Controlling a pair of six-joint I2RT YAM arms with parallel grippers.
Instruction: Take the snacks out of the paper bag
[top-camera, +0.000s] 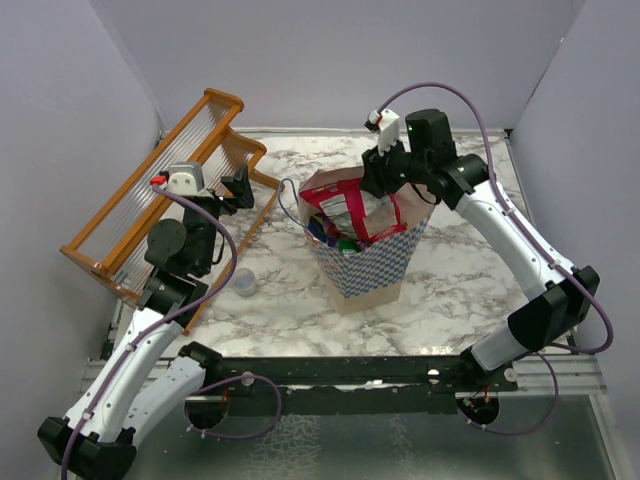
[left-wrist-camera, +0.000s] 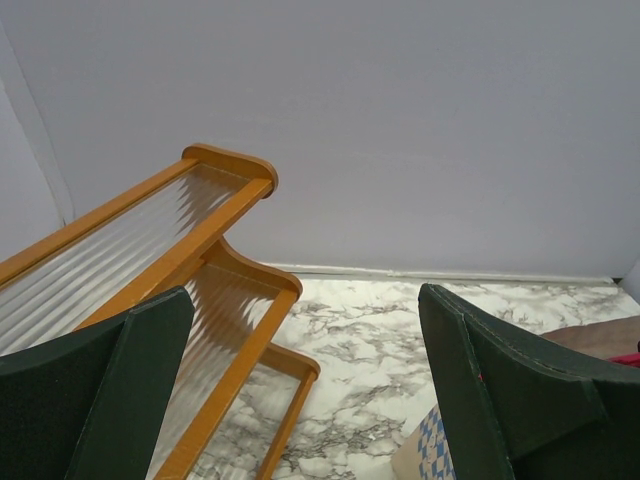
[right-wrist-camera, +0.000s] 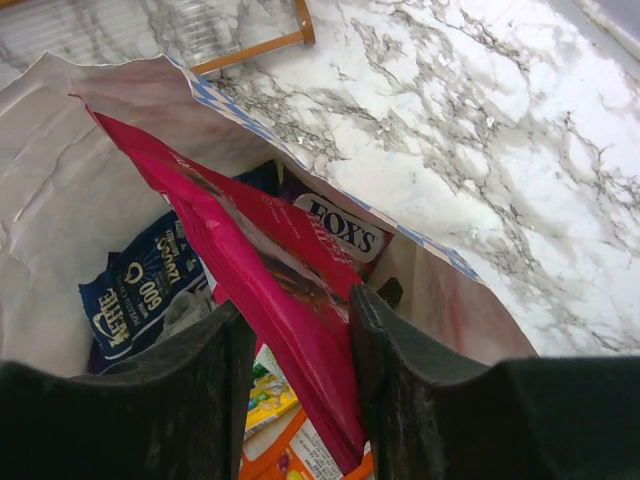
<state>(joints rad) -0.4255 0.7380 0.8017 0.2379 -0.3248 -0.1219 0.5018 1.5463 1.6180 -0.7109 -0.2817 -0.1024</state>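
Observation:
The checkered paper bag (top-camera: 365, 265) stands upright mid-table, mouth open; its corner shows in the left wrist view (left-wrist-camera: 430, 452). My right gripper (top-camera: 385, 182) is at the bag's mouth, its jaws (right-wrist-camera: 295, 305) closing on the large pink-red pouch (right-wrist-camera: 260, 250), which sticks up out of the bag (top-camera: 348, 212). Inside the bag lie a blue packet (right-wrist-camera: 140, 285), a FOX'S packet (right-wrist-camera: 345, 232), a yellow packet (right-wrist-camera: 265, 395) and an orange one (right-wrist-camera: 300, 455). My left gripper (top-camera: 240, 185) is open and empty (left-wrist-camera: 305, 295), left of the bag by the rack.
An orange wooden rack (top-camera: 160, 210) leans at the table's left, close under my left gripper (left-wrist-camera: 200, 230). A small grey-blue cup (top-camera: 245, 284) stands on the marble top left of the bag. Walls close in the back and both sides.

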